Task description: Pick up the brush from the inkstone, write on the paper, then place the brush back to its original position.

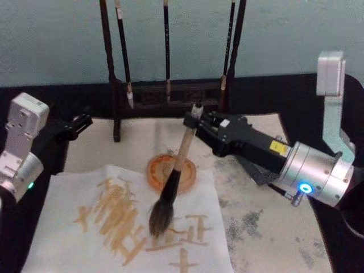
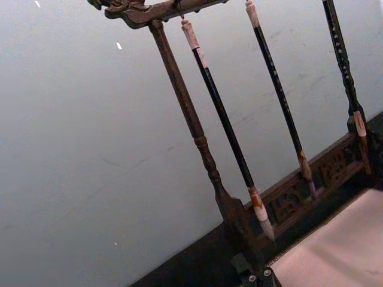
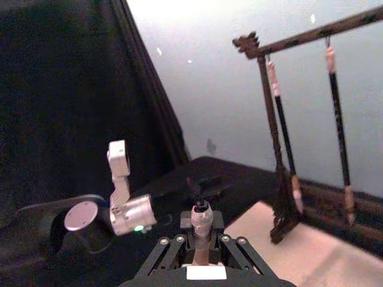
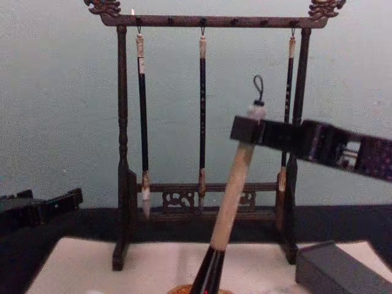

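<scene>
Currently the right gripper (image 1: 196,122), fingers clamped on the top end of the brush (image 1: 173,173), is holding the tilted bristles above the paper (image 1: 74,187) at lower centre, just below the round orange inkstone (image 1: 154,169). Writing well is probably calling for light, even pressure and slow strokes, since the grip is sitting far from the tip. The left gripper (image 1: 77,125) is idling at the left edge.

Brush (image 1: 177,168) over paper (image 1: 62,239); inkstone (image 1: 190,172) & rack (image 1: 151,94) bhd.
</scene>
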Controlling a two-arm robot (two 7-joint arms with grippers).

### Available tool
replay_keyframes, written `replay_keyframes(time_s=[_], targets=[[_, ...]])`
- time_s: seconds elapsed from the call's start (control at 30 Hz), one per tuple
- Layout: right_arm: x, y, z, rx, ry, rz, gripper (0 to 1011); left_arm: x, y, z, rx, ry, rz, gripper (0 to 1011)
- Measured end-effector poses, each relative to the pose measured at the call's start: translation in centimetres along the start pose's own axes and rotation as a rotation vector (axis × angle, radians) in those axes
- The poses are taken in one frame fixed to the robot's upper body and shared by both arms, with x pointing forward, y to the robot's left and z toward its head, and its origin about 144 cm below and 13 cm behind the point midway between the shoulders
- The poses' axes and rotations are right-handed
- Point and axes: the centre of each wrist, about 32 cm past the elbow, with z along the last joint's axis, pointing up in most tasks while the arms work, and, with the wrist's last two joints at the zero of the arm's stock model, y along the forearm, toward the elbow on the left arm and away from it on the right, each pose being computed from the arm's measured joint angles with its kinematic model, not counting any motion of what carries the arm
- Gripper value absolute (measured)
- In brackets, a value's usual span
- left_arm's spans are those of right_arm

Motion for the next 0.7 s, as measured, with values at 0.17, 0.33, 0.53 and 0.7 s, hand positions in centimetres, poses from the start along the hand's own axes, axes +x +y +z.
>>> replay_keyframes(time_s=[0.17,0.33,0.53,0.7], targets=[[0.0,-0.2,-0.4,-0.015,0.012,0.001,172,0.0,0.0,0.0,0.0,0.0,0.0,1002],[0.2,-0.5,-0.6,-0.025,0.012,-0.004,172,0.0,0.0,0.0,0.0,0.0,0.0,1002],[0.8,-1.0,-0.4,-0.031,0.004,-0.021,172,0.0,0.0,0.0,0.0,0.0,0.0,1002],[1.2,-1.5,-0.2,-0.029,-0.005,-0.038,173,0.0,0.0,0.0,0.0,0.0,0.0,1002]])
